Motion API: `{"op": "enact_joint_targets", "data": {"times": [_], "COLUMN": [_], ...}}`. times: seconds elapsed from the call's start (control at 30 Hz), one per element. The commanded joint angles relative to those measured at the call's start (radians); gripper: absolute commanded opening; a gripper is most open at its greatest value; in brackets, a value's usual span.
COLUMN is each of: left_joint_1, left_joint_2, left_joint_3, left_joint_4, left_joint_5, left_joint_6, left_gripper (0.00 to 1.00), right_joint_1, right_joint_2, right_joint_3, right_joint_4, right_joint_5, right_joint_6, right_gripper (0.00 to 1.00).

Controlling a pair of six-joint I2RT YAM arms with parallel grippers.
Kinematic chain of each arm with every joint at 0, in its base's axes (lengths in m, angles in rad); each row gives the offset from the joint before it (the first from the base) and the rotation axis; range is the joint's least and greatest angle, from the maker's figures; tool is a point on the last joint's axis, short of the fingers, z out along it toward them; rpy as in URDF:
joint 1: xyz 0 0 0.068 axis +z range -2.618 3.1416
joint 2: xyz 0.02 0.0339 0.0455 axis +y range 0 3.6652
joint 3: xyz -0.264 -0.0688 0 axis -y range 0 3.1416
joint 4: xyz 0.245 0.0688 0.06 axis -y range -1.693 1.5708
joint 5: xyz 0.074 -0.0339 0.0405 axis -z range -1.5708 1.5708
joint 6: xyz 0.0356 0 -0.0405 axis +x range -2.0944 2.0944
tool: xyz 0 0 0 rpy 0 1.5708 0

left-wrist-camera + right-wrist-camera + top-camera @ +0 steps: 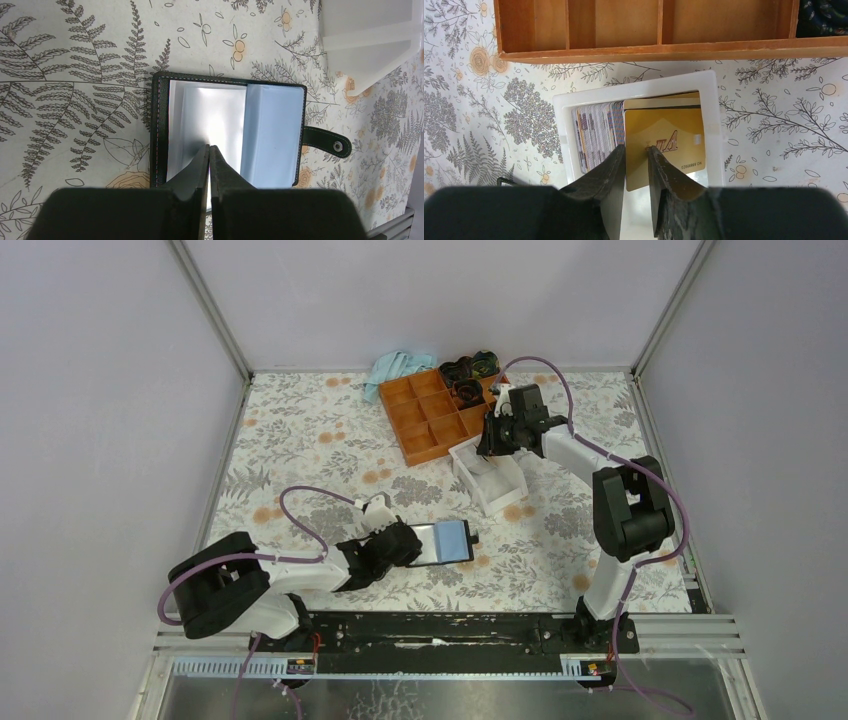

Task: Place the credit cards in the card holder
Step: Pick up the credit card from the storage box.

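No credit card between right pincer (636, 148) fingers (611, 170).

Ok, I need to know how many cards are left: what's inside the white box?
Inside the white box: a row of cards standing on edge, and a gold card leaning face-up beside them. The right gripper covers the far end; the count cannot be read.

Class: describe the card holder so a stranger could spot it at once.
On the floral table, look at the left gripper. The card holder lies open there: black, with pale-blue lining and a snap tab, unlike the white box and orange tray.
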Motion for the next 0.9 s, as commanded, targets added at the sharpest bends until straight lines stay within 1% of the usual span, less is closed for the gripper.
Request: {"op": "enact_joint_targets", "data": {"times": [0.0,0.87], "left_joint_1": [-0.005,-0.005], "left_joint_2": [0.005,0.009], "left_joint_3": [0.009,0.018], "left_joint_4": [0.044,0.042], "left_joint_5": [0.002,0.009], "left_joint_6": [0.014,0.019], "left_gripper": [0.06,0.06], "right_joint_1": [0.014,0.015], "right_joint_2": [-0.033,-0.05], "right_joint_3": [0.05,0.055], "right_joint_4": [-0.012,-0.02], "right_joint_5": [-0.037,-0.054], "right_joint_6": [0.018,0.02], "right_gripper": [0.29,0.3]}}
